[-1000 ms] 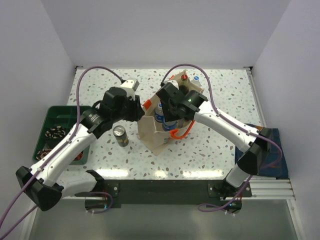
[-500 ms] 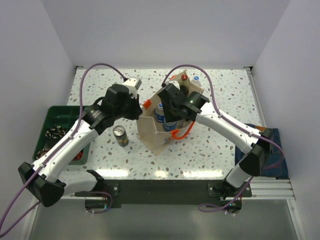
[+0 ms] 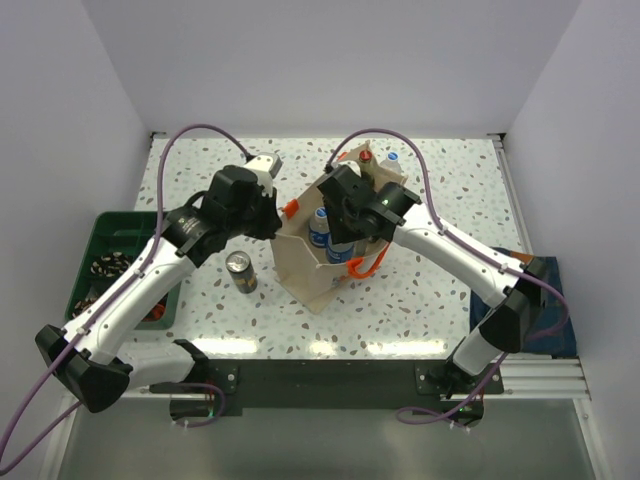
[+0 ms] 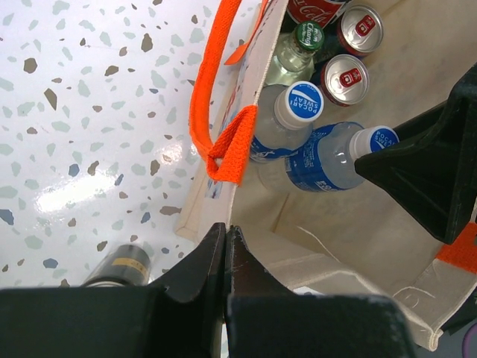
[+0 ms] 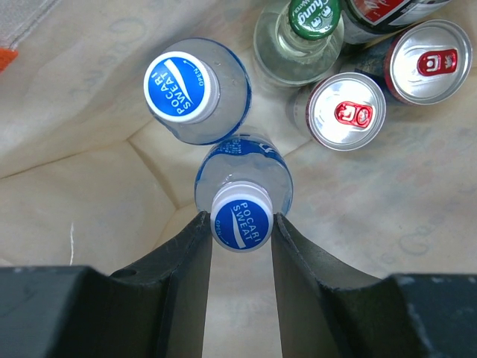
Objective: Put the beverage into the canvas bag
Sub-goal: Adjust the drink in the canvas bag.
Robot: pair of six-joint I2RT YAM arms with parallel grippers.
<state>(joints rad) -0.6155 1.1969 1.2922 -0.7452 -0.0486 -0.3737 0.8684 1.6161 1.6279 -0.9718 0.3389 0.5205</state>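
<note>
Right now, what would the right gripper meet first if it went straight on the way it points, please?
The right gripper points down into the canvas bag; the Pocari Sweat bottle it grips would likely touch its floor first.

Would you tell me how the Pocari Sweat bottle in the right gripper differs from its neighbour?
The gripped bottle is clamped at its cap by the right gripper; the free bottle stands untouched. The free bottle sits by the handle-side wall of the canvas bag; the gripped bottle sits nearer the middle. Both are clear with blue-topped caps.
</note>
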